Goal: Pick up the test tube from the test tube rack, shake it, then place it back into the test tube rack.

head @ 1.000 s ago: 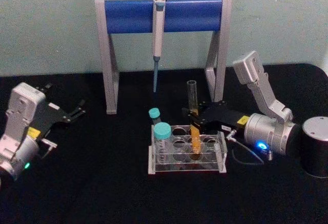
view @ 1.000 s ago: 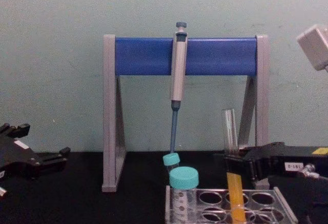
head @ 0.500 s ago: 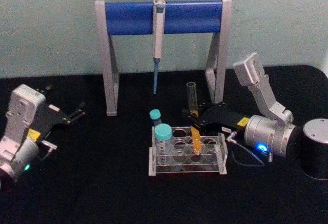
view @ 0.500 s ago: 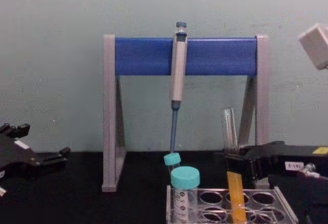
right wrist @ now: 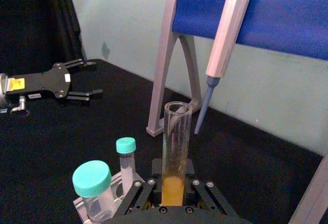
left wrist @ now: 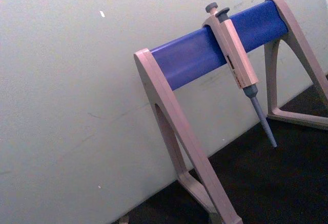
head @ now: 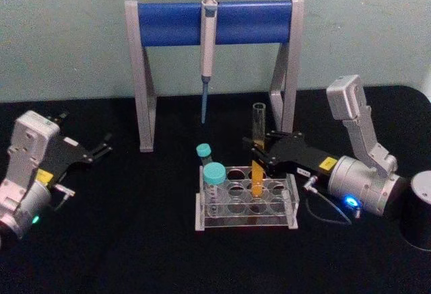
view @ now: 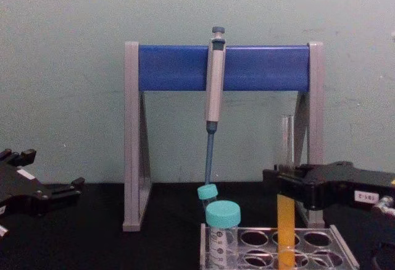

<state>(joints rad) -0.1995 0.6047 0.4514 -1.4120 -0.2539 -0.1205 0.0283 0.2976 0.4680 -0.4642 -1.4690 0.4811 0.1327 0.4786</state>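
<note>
The test tube (head: 258,122) stands upright, orange-yellow liquid in its lower half, its lower end down in a hole of the clear test tube rack (head: 291,208). My right gripper (head: 259,151) reaches in from the right and is shut on the tube at mid-height, just above the rack. The chest view shows the tube (view: 286,220) in the black right gripper (view: 285,186) over the rack (view: 345,253). The right wrist view looks along the tube (right wrist: 176,137) held in the gripper (right wrist: 171,189). My left gripper (head: 94,151) rests open at the far left of the table.
A grey-and-blue pipette stand (head: 214,21) with a hanging pipette (head: 207,45) stands behind the rack. Two teal-capped vials (head: 214,173) sit in the rack's left end. A black cylinder (head: 419,206) stands at the right edge. Black cloth covers the table.
The right gripper has shifted a little to the right and turned the tube from tilted to upright, raising it slightly. The left arm has not moved.
</note>
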